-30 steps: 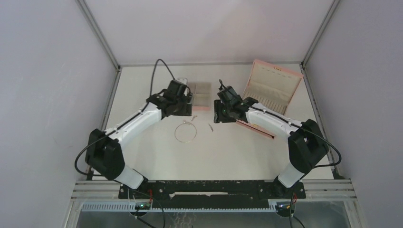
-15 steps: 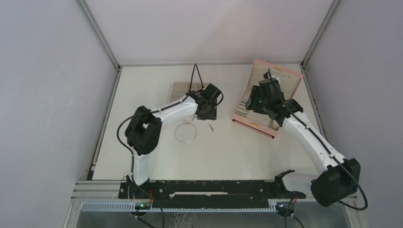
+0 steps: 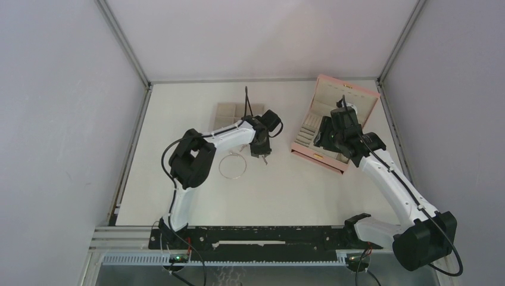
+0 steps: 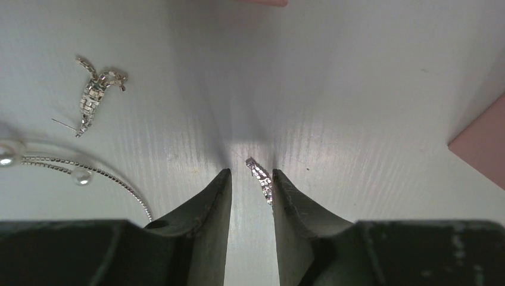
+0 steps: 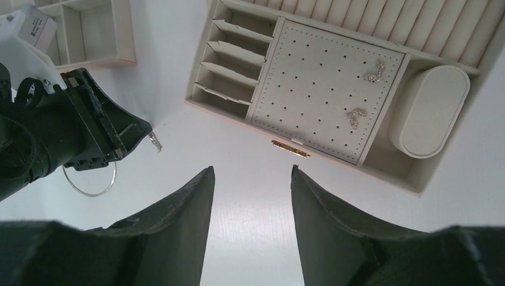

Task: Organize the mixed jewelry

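Hoop [image 4: 110, 175]: one; small silver pieces [image 4: 94, 98]: four

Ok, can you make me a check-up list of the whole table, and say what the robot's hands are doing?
Surface: white table holds open pink box and compartment tray.
Job's things: wire hoop and loose earring lie flat; small sparkly piece lies apart; two earrings on box panel.
Clutter: nothing seen.
Grippers: left gripper open, jaws either side of that piece; right gripper open, empty.
Cables: black cable loops above left wrist.
Surroundings: grey walls, metal frame.
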Controlling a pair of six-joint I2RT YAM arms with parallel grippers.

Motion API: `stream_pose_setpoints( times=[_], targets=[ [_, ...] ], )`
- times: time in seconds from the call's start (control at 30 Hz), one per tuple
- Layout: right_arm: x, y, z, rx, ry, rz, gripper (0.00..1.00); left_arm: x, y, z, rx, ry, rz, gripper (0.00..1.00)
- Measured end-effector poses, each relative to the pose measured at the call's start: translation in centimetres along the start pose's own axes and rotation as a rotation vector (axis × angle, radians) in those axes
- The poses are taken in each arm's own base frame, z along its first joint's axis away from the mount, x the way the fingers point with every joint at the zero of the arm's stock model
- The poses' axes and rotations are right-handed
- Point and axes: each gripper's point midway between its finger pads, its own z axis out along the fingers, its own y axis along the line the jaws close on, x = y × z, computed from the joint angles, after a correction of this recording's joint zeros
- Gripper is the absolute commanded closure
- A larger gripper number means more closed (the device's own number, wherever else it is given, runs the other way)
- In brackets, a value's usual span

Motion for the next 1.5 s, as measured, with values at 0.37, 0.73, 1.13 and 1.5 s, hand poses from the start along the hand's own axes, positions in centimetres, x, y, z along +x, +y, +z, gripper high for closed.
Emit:
stream_pose_setpoints(
  times=[0.37,0.73,1.13,1.5],
  targets=[
    [0.2,0.4,-0.1,-0.023,0.013,-0.004,0.42,-0.7,-0.2,-0.2,-0.011,-0.015,-0.016,0.78],
    [0.3,0.4,-0.1,-0.029,0.017,-0.010,0.42,-1.1,-0.3,-0.1,-0.020,-0.027,-0.019,0.80],
    [0.3,0.4,-0.1,-0.029,0.018,-0.010,0.42,-0.6,0.3,0.2,-0.047,-0.014,-0.016,0.99],
    [0.3,0.7,-0.5,-0.068,0.029,0.006,0.42,-0.7,-0.6,-0.5,0.050,-0.017,0.038,1.00]
  ],
)
